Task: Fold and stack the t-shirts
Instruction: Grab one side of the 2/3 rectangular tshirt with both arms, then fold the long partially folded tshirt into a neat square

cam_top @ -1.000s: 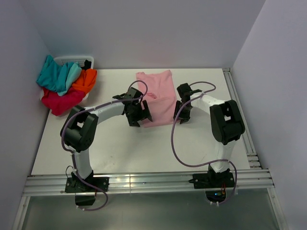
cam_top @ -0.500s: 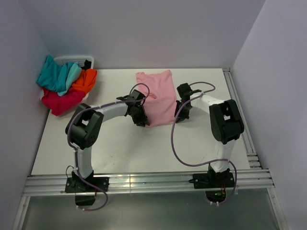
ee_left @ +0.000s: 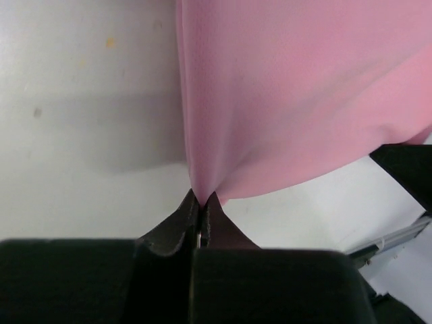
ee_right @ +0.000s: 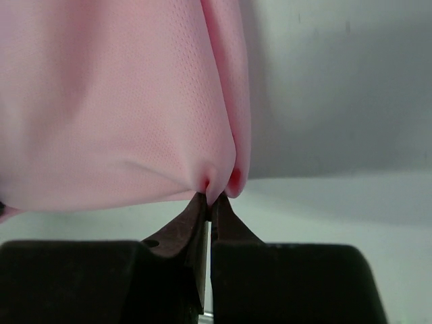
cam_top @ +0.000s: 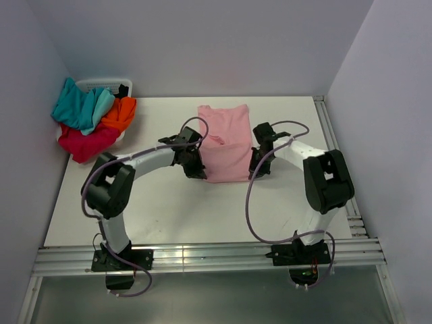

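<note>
T-shirts, four counted.

Item one: pink t-shirt [cam_top: 226,145], one, folded into a narrow oblong. It lay on the white bench [cam_top: 169,209] a little right of centre, nearer the far edge than the near one. Both of its near corners were held. We found the left gripper [ee_left: 201,200] clamped on the near left corner, jaws together with a pinch of cloth between them. The right gripper [ee_right: 209,197] was clamped likewise on the near right corner. The cloth puckered at each pinch.

Items two to four: teal t-shirt [cam_top: 77,104], orange t-shirt [cam_top: 120,113], crimson t-shirt [cam_top: 84,142], one of each as far as we could tell. All were unfolded and heaped together at the far left corner, over one white basket [cam_top: 101,84]. The teal lay toward the far edge, the orange on the heap's right side, the crimson toward the near edge. The heap lay well apart from the pink t-shirt.

Purple cables [cam_top: 246,202], two, one looped along each arm.
</note>
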You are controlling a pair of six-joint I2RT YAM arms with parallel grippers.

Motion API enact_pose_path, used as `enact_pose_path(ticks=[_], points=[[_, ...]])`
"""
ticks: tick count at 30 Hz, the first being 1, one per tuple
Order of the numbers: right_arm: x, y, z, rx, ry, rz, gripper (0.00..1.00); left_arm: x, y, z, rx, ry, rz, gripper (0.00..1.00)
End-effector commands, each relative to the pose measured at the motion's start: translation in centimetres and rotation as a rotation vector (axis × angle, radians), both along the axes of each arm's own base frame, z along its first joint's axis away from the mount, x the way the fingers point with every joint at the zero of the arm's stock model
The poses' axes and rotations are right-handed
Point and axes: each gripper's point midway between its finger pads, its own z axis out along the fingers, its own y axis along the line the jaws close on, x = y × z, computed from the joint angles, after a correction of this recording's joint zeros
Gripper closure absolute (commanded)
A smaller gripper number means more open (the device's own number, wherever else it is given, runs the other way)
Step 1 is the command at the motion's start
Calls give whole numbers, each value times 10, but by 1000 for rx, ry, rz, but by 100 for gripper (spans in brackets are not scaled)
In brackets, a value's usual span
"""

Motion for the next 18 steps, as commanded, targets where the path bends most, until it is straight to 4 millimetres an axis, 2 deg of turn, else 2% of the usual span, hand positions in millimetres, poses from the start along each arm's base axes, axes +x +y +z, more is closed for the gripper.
enact_pose_path(ticks=[1,6,7,11,14,15,17,18], points=[[-22,-2,27,23,-15,-8,100,-18,11,45,-26,-71,-30,100],[-60,-10,36,26,25,-10,100,-48,26,66,-42,-76,-20,100],[-64,-9,38,34,27,-10,100,-55,30,71,-48,-74,-12,100],[-76,-12,51,37,31,-12,100,-62,36,88,-59,-88,1,100],[-69,-11,64,35,22,1,100,-58,33,99,-73,-102,10,100],[-58,-8,75,37,-7,6,100,-57,32,101,-78,-106,10,100],[-51,-8,80,19,7,19,100,-51,27,108,-89,-113,11,100],[-36,-5,93,21,-33,23,100,-48,25,107,-89,-108,8,100]])
